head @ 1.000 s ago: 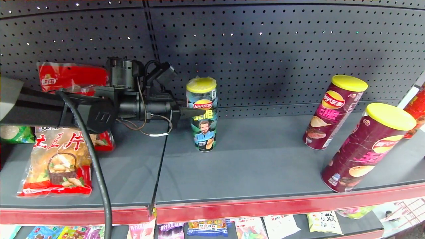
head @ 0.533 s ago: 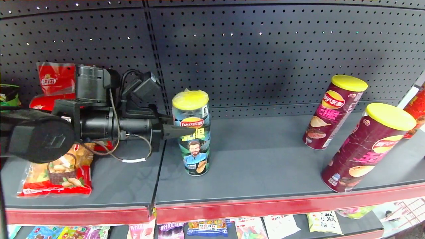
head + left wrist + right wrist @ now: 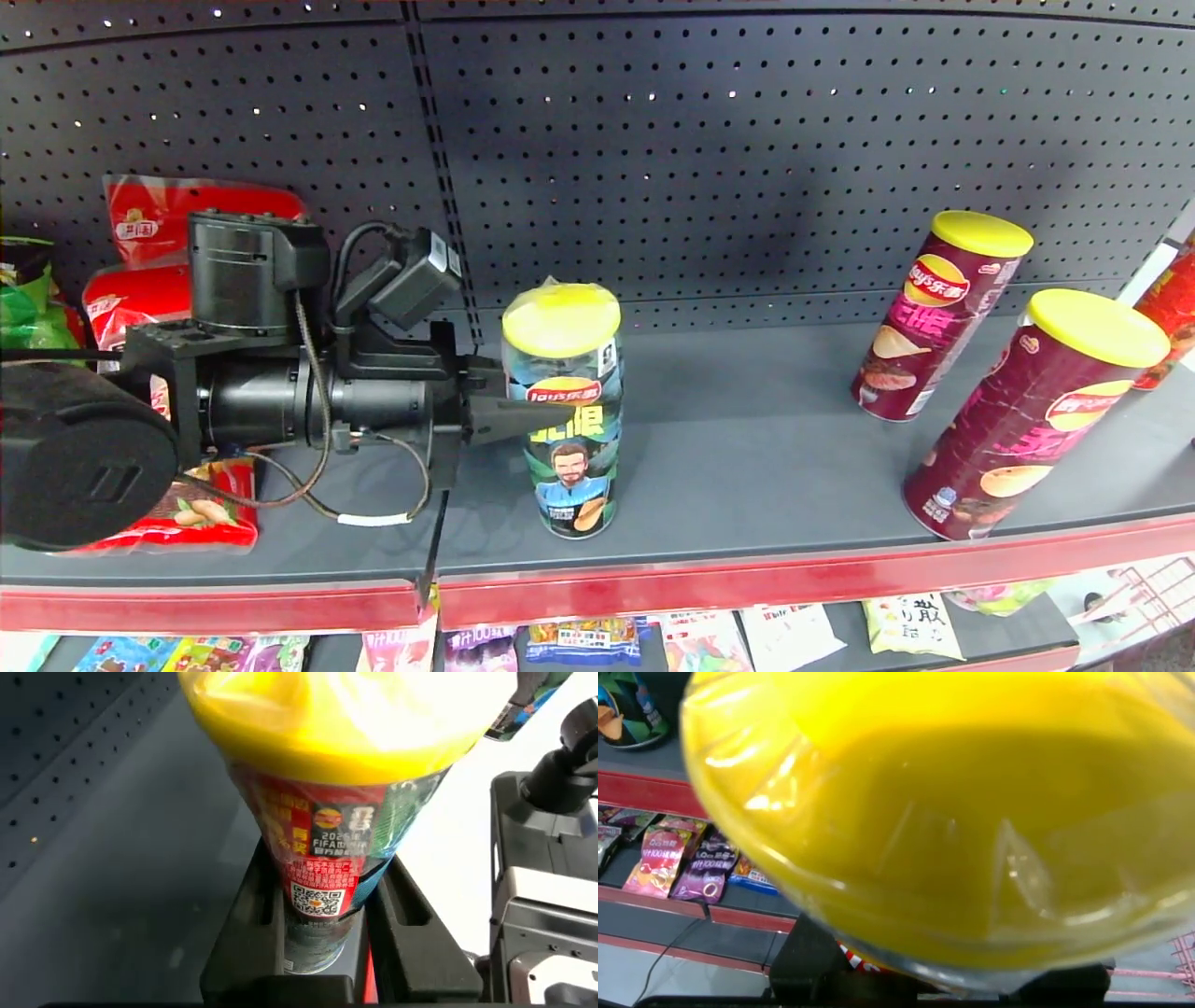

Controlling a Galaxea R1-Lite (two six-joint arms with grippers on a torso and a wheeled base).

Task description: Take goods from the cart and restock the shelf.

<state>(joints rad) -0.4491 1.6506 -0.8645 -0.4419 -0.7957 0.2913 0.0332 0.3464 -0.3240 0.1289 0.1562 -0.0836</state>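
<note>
Green-and-black chip can (image 3: 569, 448) with yellow lid (image 3: 560, 319); dark grey shelf (image 3: 747, 448) edged red.

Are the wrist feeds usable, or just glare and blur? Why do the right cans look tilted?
Head view: wide-angle bends the shelf edge and likely leans the purple cans. Left wrist view: green can, lid washed out by glare. Right wrist view: second can, lid blurred, too close.

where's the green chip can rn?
Head view, left of centre: the green chip can is upright in the left gripper near the shelf front edge, snack bags on its left, two maroon cans off to its right.
</note>
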